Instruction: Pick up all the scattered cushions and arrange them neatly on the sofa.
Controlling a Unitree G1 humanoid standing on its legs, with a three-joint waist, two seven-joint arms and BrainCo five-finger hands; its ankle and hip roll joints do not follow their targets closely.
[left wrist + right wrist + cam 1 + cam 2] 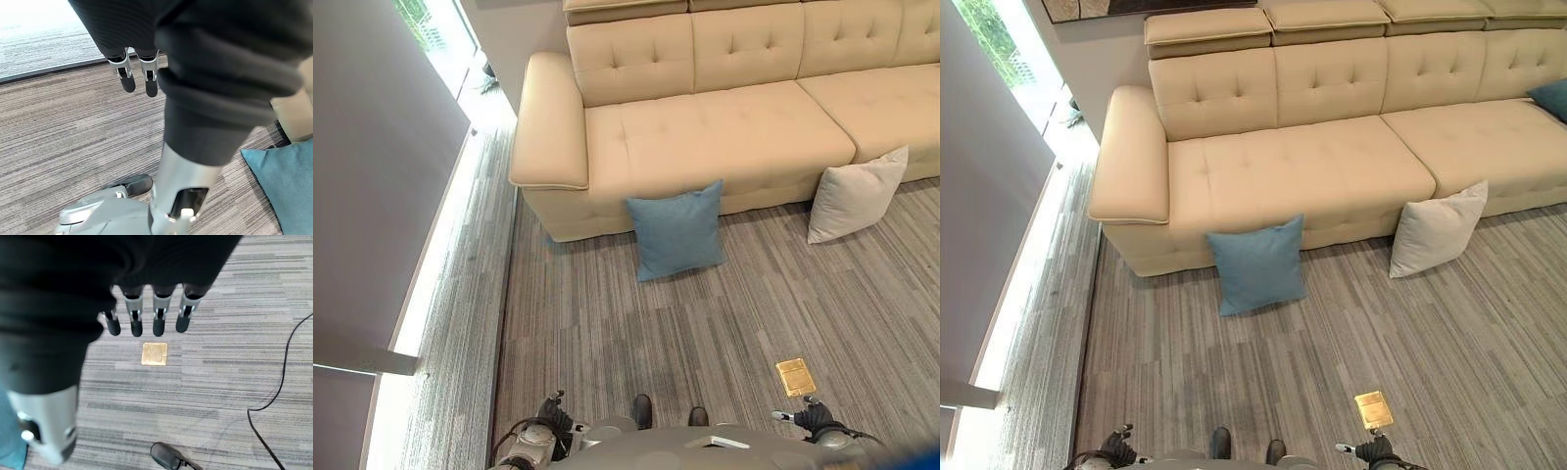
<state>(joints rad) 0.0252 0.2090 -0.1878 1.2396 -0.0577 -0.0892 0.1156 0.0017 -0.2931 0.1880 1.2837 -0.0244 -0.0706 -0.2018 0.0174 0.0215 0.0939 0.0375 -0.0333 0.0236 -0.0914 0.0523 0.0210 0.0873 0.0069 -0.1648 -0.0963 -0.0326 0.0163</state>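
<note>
From the left eye view, nearest me is my left hand (pixel 551 411) at the bottom edge, and my right hand (pixel 813 416) low on the right, both hanging down at my sides. A brass floor plate (pixel 795 376) sits in the grey striped carpet (pixel 705 323) just ahead of the right hand. Farther off, a blue cushion (pixel 677 231) stands propped against the front of the beige sofa (pixel 705 137), and a white cushion (pixel 855 194) leans on the sofa front to its right. Both are well apart from my hands.

In the right eye view I see the same layout, plus another blue cushion (pixel 1552 98) lying on the sofa seat at the far right edge.

The left wrist view has the left hand's fingers (pixel 128 81) pointing straight down over the carpet, relaxed and holding nothing. A corner of the blue cushion is on the floor, well clear of the fingers.

In the right wrist view I have the right hand's fingers (pixel 158 325) straight and spread in a row, empty, hanging above the brass floor plate without touching it.
</note>
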